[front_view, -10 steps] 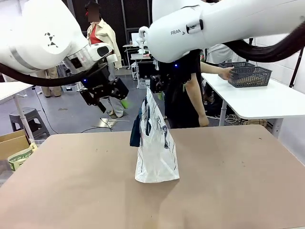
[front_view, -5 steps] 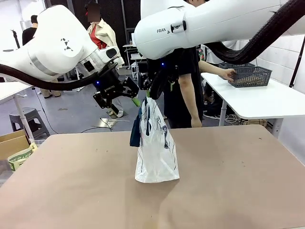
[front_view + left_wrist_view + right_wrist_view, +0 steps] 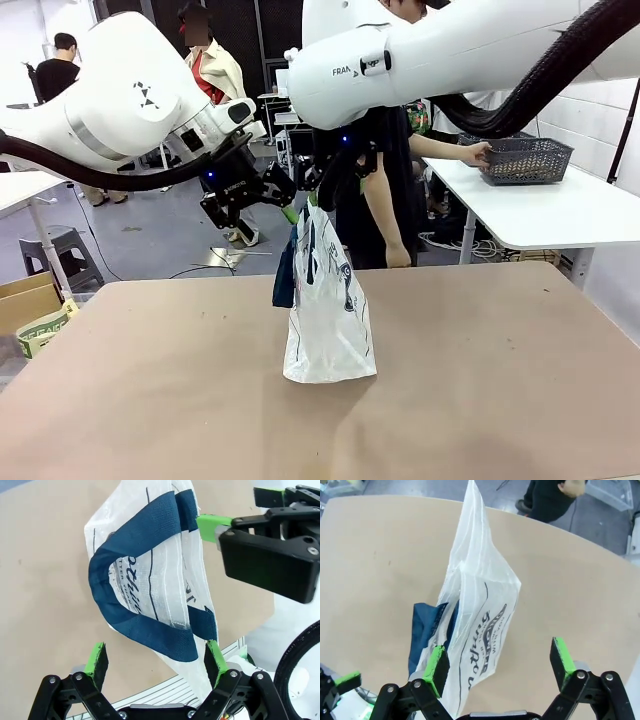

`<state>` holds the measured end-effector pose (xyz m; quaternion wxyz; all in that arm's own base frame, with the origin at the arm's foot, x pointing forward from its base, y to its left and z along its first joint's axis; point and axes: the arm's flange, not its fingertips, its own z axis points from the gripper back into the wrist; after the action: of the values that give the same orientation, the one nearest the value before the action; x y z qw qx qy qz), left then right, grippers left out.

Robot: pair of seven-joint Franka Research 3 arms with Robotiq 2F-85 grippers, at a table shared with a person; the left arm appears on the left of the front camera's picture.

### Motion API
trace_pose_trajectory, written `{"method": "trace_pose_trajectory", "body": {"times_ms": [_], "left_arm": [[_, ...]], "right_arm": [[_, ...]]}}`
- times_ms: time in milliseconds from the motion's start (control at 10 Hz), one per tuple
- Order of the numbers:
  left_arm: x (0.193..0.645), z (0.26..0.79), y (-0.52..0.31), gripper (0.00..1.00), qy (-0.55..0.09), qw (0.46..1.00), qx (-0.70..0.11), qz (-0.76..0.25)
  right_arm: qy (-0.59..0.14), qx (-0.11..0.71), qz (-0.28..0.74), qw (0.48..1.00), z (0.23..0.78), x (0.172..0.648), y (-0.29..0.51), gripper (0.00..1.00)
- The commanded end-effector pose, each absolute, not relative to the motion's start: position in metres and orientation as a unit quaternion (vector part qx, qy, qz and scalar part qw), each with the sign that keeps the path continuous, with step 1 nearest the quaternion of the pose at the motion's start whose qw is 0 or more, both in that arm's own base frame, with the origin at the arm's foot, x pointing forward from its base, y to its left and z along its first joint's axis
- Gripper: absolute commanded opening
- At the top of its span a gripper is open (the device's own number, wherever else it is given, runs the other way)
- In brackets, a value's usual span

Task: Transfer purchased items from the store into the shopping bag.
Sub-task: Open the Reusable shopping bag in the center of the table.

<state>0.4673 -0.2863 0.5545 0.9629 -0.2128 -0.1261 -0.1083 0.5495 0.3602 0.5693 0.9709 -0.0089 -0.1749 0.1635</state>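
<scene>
The shopping bag (image 3: 328,300) stands upright at the middle of the table, whitish with black script and a navy handle (image 3: 142,587) hanging on its left side. My left gripper (image 3: 281,203) hovers open just left of the bag's top; in its wrist view the handle loop lies between its green pads (image 3: 98,659). My right gripper (image 3: 322,188) is open right above the bag's top, and the bag (image 3: 480,610) lies below its fingers (image 3: 438,663). The store (image 3: 528,158), a grey lattice basket, sits on a side table far right under a person's hand. The purchased items are hidden.
A person in dark clothes (image 3: 375,200) stands behind the bag at the far edge, one arm stretched to the basket. The white side table (image 3: 545,215) is at the right. Bare brown tabletop (image 3: 150,380) surrounds the bag. Cardboard boxes (image 3: 30,310) sit off the left edge.
My left arm has moved slightly right, bringing its gripper closer to the bag's top, still just left of it. The right gripper has shifted slightly above the bag. The bag has not moved.
</scene>
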Motion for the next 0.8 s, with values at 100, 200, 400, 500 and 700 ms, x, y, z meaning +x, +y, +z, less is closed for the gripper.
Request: {"method": "trace_pose_trajectory", "body": {"times_ms": [100,200,400,500,700], "left_arm": [[0.474,0.550,-0.291,1.00,-0.123,0.961,-0.227,-0.094],[0.475,0.545,-0.291,1.00,-0.118,0.961,-0.231,-0.095],[0.476,0.537,-0.292,1.00,-0.110,0.960,-0.238,-0.096],[0.475,0.538,-0.293,1.00,-0.111,0.959,-0.241,-0.097],[0.474,0.537,-0.293,1.00,-0.115,0.960,-0.234,-0.099]], "right_arm": [[-0.159,0.006,0.145,0.977,0.555,0.560,0.363,1.00],[-0.159,0.009,0.142,0.977,0.554,0.562,0.363,1.00],[-0.161,0.007,0.138,0.977,0.553,0.566,0.362,1.00],[-0.170,0.005,0.134,0.976,0.559,0.564,0.361,1.00],[-0.187,0.010,0.134,0.973,0.572,0.562,0.361,1.00]]}}
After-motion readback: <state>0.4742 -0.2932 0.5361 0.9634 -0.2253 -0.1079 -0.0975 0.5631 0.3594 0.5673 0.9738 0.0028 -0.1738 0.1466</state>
